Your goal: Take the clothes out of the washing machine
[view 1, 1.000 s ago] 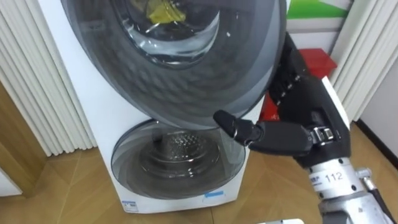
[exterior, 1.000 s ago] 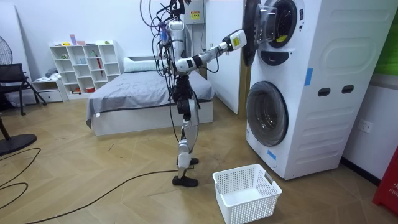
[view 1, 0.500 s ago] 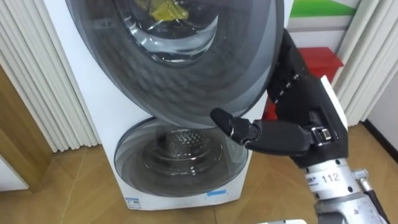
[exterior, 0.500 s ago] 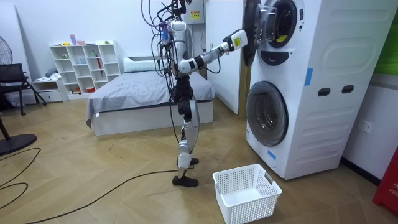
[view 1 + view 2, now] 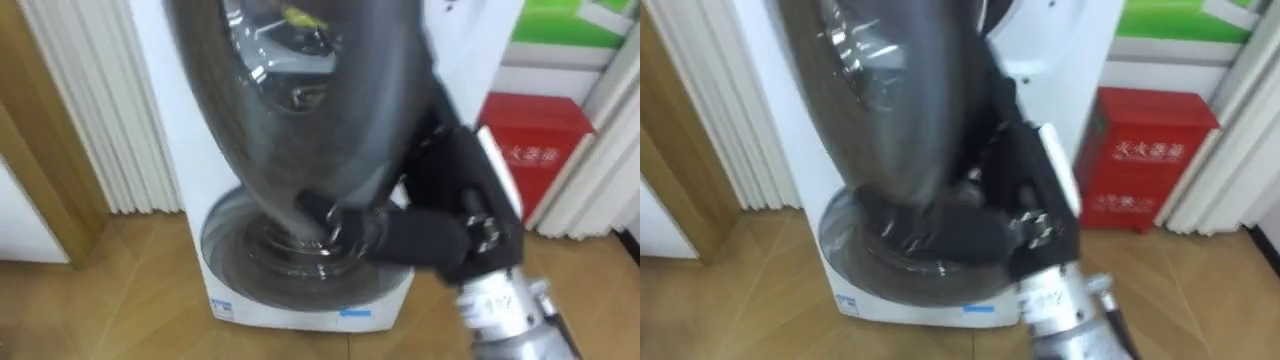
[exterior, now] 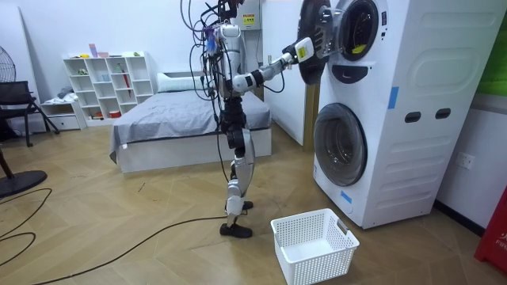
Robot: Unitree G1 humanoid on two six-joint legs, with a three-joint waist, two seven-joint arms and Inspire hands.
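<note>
The right hand [image 5: 440, 235] lies against the rim of the upper door [image 5: 290, 110] of the washing machine [image 6: 412, 103]. Its fingers are extended along the door edge and its thumb is stretched out beneath it, with nothing clamped. The door stands partly open from the machine's front. A yellow garment [image 5: 300, 17] lies inside the machine's upper drum. The robot stands upright facing the machine. A white basket [image 6: 321, 265] sits on the floor in front of the machine.
</note>
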